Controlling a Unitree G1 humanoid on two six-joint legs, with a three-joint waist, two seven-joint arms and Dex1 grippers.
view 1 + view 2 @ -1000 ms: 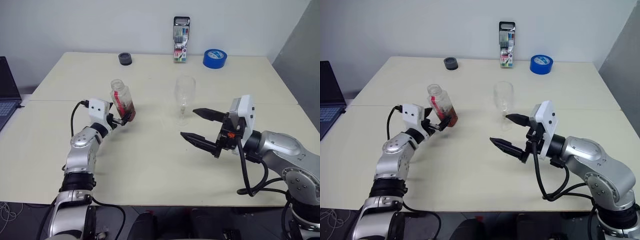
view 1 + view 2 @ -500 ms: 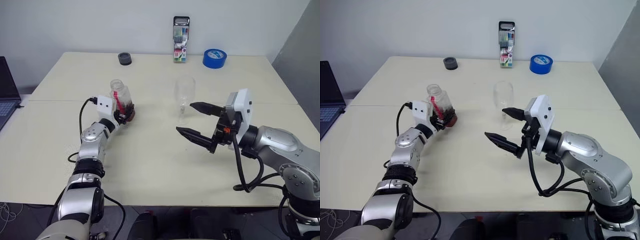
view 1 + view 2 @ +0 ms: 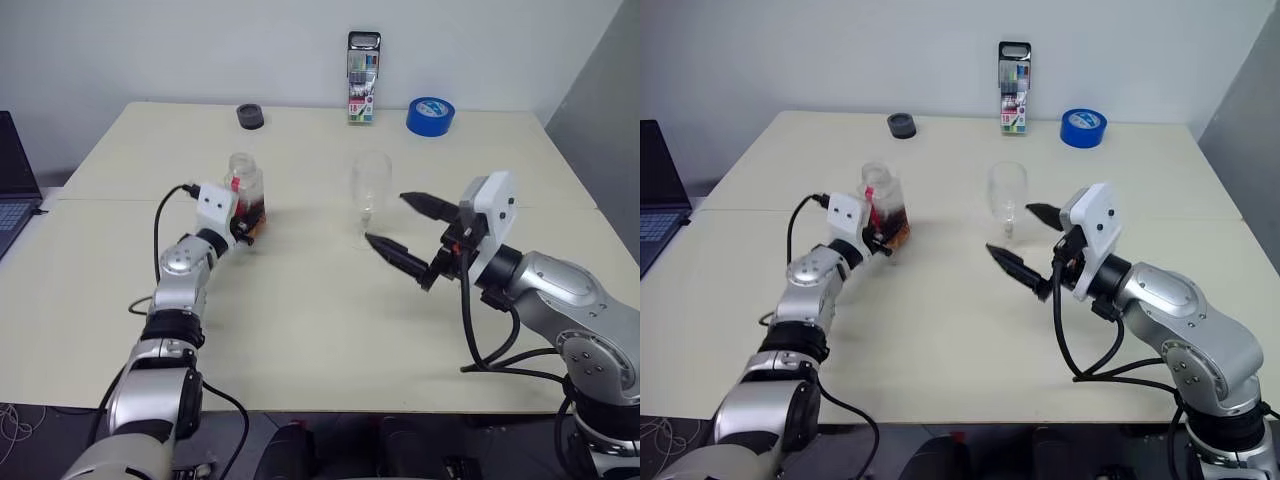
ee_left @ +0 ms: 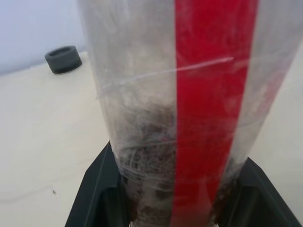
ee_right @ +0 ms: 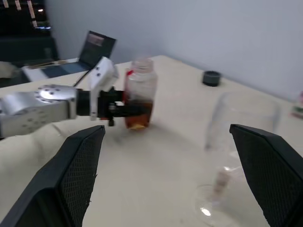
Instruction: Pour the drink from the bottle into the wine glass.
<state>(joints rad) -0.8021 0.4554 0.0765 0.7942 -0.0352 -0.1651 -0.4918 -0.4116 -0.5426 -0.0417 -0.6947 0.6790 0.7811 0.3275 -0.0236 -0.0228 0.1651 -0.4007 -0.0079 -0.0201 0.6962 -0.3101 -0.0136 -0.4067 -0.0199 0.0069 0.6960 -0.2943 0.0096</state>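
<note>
On table, left tool clamps bottle upright

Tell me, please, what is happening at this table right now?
A humanoid robot is getting ready to pour. Its left pincer is shut on a small clear plastic bottle with a red label strip and no cap on, held roughly upright, with reddish-brown drink low inside. The clear stemmed wine glass stands empty on the cream table. The right pincer is open beside the glass, not gripping it.
</note>
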